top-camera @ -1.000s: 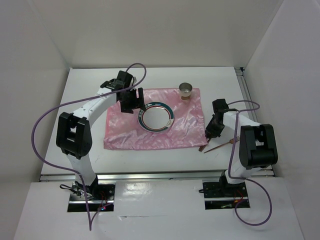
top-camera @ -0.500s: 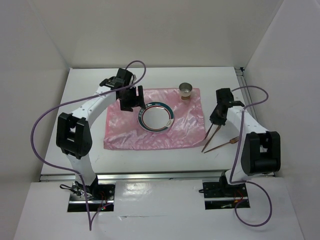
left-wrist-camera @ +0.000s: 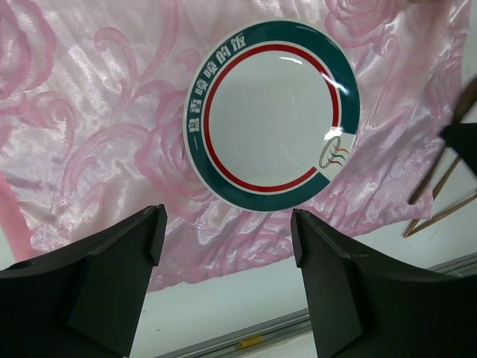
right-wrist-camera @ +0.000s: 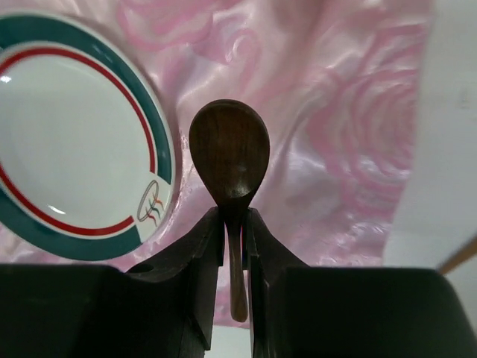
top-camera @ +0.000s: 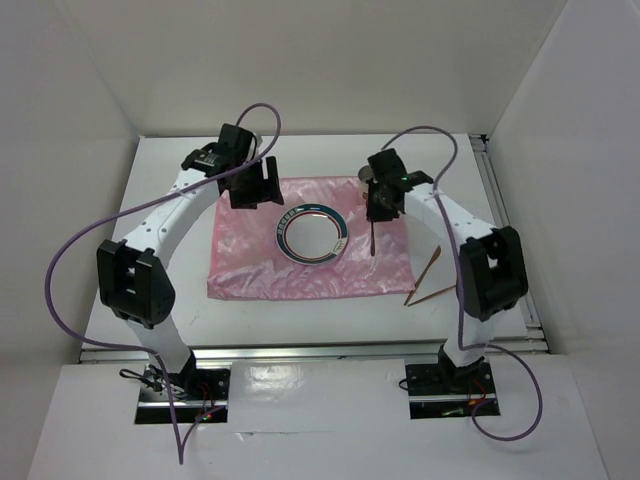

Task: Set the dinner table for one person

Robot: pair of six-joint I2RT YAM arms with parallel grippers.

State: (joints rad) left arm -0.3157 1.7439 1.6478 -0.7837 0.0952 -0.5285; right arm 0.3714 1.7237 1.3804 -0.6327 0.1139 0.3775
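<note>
Clamping wooden spoon, right gripper over pink cloth

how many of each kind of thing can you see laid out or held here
plate: 1
pink cloth: 1
wooden spoon: 1
thin wooden sticks: 2
metal cup: 1
total: 6

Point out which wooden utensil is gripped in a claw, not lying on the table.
The wooden spoon, pinched by its handle in the right claw over the pink cloth; the two thin sticks lie on the bare table.
</note>
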